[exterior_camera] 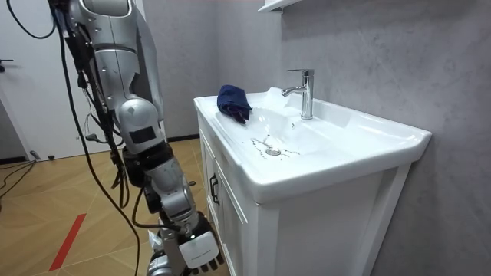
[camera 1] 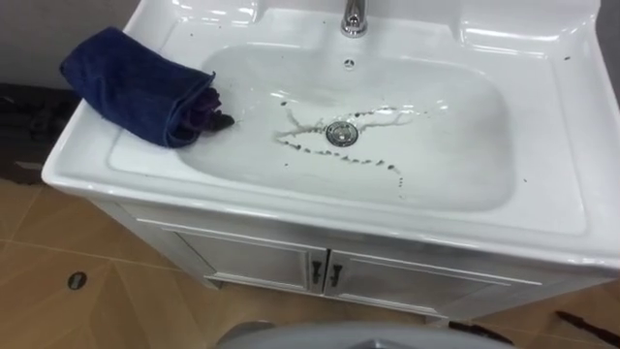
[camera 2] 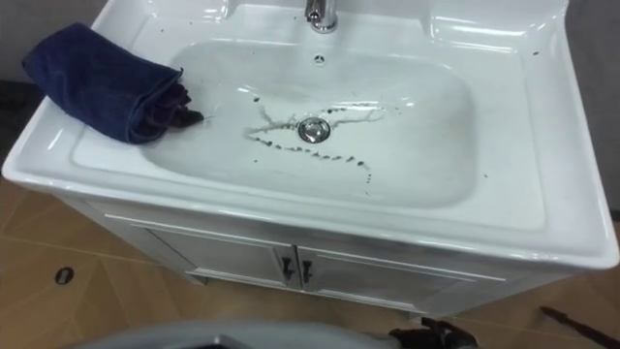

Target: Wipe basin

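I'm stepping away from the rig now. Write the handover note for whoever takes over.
Right hand: low beside the white cabinet, relaxed open, holding nothing.
Dark blue folded cloth: on the left rim of the white ceramic basin, with one end drooping into the bowl.
Done: no wiping to see; a trail of dark specks and streaks lies around the round metal drain.
Left: pick up the cloth and wipe the bowl clean.

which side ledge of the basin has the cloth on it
The left ledge: the blue cloth lies there, one end drooping into the bowl. The right ledge has no cloth.
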### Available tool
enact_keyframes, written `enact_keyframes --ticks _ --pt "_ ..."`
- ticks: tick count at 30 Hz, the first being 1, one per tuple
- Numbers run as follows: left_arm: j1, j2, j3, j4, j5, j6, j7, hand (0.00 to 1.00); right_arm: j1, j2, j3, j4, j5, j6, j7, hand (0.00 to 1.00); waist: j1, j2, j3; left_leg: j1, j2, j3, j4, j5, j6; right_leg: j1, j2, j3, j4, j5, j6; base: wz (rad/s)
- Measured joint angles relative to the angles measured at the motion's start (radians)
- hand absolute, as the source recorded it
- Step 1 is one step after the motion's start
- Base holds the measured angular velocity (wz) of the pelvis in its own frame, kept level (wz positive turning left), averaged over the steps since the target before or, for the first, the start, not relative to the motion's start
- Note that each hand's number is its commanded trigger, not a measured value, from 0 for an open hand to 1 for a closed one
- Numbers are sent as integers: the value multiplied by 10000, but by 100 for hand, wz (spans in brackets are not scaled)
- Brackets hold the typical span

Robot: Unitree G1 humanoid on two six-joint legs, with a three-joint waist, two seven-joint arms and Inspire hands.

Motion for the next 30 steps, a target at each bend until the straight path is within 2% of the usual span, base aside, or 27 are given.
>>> enact_keyframes --ticks 7,9,11,13,18,21,23,26,29,30 --pt "291 -72 525 -5 -1838 -28 598 0 -151 -10 -10 205 -218 1 1 0 78 -32 -6 -120 -111 -220 58 -33 58 2 -81 -275 16 -98 74 10" --pt "286 -78 867 -19 -2245 -155 784 0 -142 -48 -8 285 -289 17 -1 0 274 -29 -6 -134 -164 -285 60 -34 58 8 -83 -312 14 -99 77 7" --pt "302 -74 1501 -44 -2835 -222 1071 0 -183 -67 -13 280 -552 121 -28 0 399 -7 -17 -200 -169 -453 81 -34 58 11 -98 -581 40 -100 79 21" --pt "306 -65 1862 -80 -3308 -271 1316 0 -207 -106 -16 281 -881 177 -32 0 560 55 -36 -247 -195 -555 91 -33 56 7 -92 -673 40 -100 79 17" --pt "389 -18 2422 -124 -4108 -304 1995 0 -131 -213 -2 258 -1169 239 -109 0 965 138 -14 -266 -347 -876 63 -5 58 113 -117 -1172 83 -98 81 20" --pt "478 118 3173 -634 -4781 -413 2545 0 -48 -247 -3 270 -1266 320 -279 0 1152 169 -14 -183 -371 -1112 -2 30 51 230 -120 -1263 106 -98 81 22" --pt "543 233 3714 -1114 -5025 -649 3151 0 -23 -366 -6 272 -1688 337 -333 0 1412 224 -3 -122 -457 -1150 -116 78 40 226 -146 -1382 171 -98 81 9" --pt "607 331 3822 -1823 -5153 -843 3803 0 73 -674 -10 262 -2497 349 -374 0 1562 401 16 -171 -501 -1313 -143 113 74 210 -185 -1500 214 -98 81 15" --pt "619 341 3953 -3009 -5183 -1050 4438 0 151 -752 -12 241 -3230 349 -481 0 1716 573 14 -300 -536 -1383 -211 205 110 60 -237 -1609 224 -98 81 9" --pt "620 347 4011 -3252 -5234 -1095 4570 0 150 -763 -10 241 -3233 341 -496 0 1794 549 26 -295 -544 -1362 -272 237 110 22 -255 -1611 235 -98 81 -7"
